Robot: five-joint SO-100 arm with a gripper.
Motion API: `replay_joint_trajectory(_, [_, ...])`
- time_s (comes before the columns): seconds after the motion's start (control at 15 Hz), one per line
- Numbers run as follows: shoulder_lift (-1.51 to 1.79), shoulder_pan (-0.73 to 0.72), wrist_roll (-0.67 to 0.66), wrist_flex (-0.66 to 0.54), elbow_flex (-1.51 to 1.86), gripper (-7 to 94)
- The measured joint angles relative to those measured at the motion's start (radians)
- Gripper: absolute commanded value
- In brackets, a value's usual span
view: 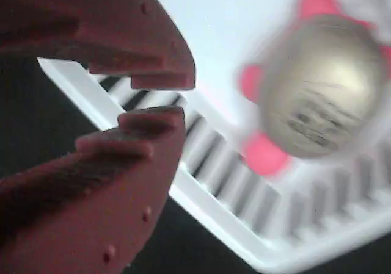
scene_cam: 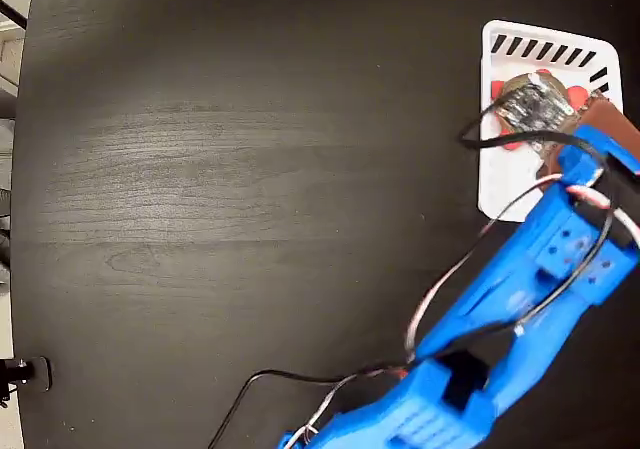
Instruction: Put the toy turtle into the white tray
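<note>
The toy turtle (view: 321,88) lies inside the white tray (view: 201,24), its shiny golden-bronze shell facing up and its red-pink feet spread on the tray floor. In the wrist view it sits off to the right of the tool (view: 156,98), well clear of both fingers, beside a row of slanted slots in the tray's edge. The tool holds nothing: its two dark red fingers (view: 146,140) stand almost together with only a thin gap between the tips, which hang above the tray's slotted rim.

In the fixed view the turtle (scene_cam: 535,104) shows in the upper part of the tray (scene_cam: 500,169), just ahead of the tool's brown-red body, which covers the tray's right side. The blue arm (scene_cam: 520,289) reaches in from the lower right, with black and white cables looping along it. The tray rests on the dark wood-grain desk (scene_cam: 250,189), near its upper right corner.
</note>
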Motion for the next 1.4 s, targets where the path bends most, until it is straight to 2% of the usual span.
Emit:
replay_joint_trajectory(0.27, [0.44, -0.189, 0.054, -0.044, 0.379, 0])
replay_joint_trajectory(0.47, [0.781, -0.397, 0.104, -0.069, 0.652, 0])
replay_joint_trajectory(0.67, [1.1, -0.555, 0.15, -0.175, 1.017, 0])
replay_joint_trajectory(0.87, [1.434, -0.618, 0.14, -0.327, 1.453, 0])
replay_joint_trajectory(1.07, [1.692, -0.624, 0.101, -0.413, 1.819, 0])
replay_joint_trajectory(1.4, [2.066, -0.609, 0.049, -0.434, 2.261, 0])
